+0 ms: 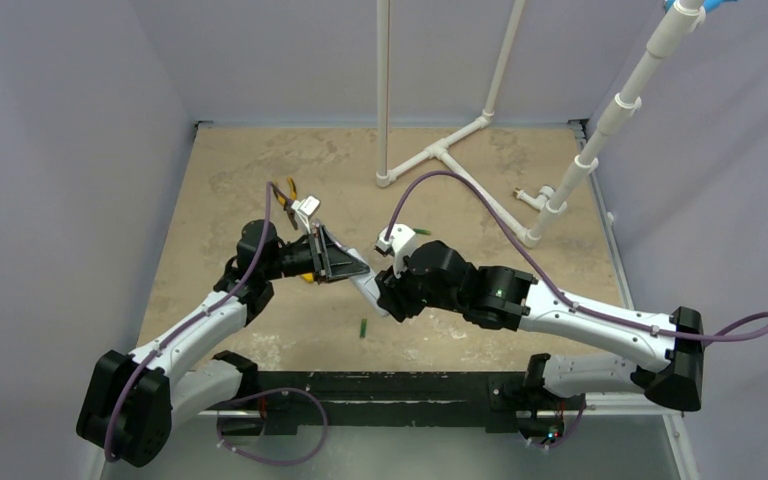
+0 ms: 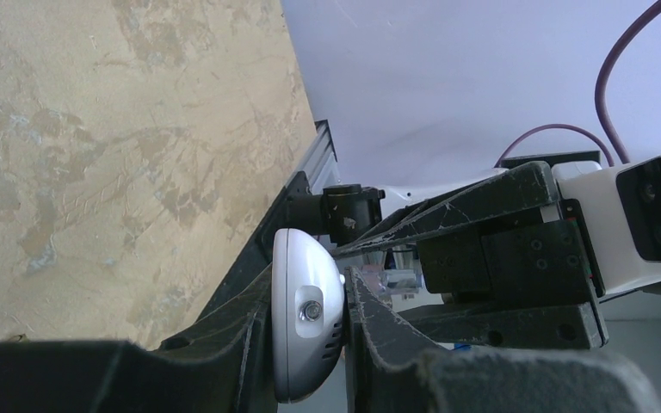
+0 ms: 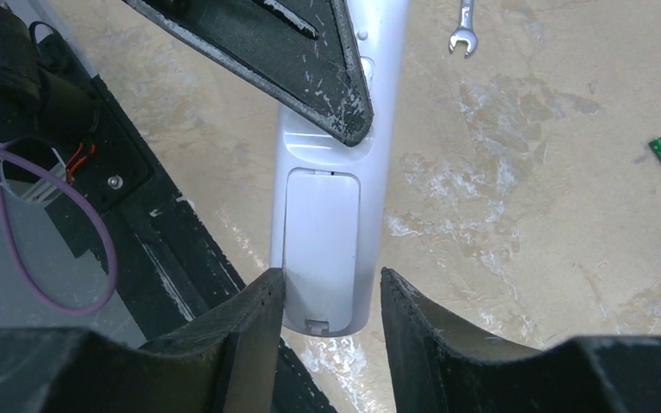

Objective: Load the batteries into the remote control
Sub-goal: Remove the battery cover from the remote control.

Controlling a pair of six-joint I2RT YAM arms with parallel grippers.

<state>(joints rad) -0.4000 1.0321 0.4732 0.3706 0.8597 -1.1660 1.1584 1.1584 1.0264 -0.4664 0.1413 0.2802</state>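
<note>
right tool [image 3: 329, 280] straddles remote control [image 3: 323, 224], seemingly loose; left tool [image 2: 308, 301] clamps it.

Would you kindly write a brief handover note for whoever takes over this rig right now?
Left gripper: shut on the remote control, holding it off the table.
Right gripper: its fingers straddle the remote's cover end; I cannot tell whether they grip it.
Batteries: one lies on the table in front of the arms; a second green piece, likely the other, lies just beyond the right wrist.
Done: remote lifted and presented.
Left: the battery cover is on; open it, insert both batteries, close it.
</note>
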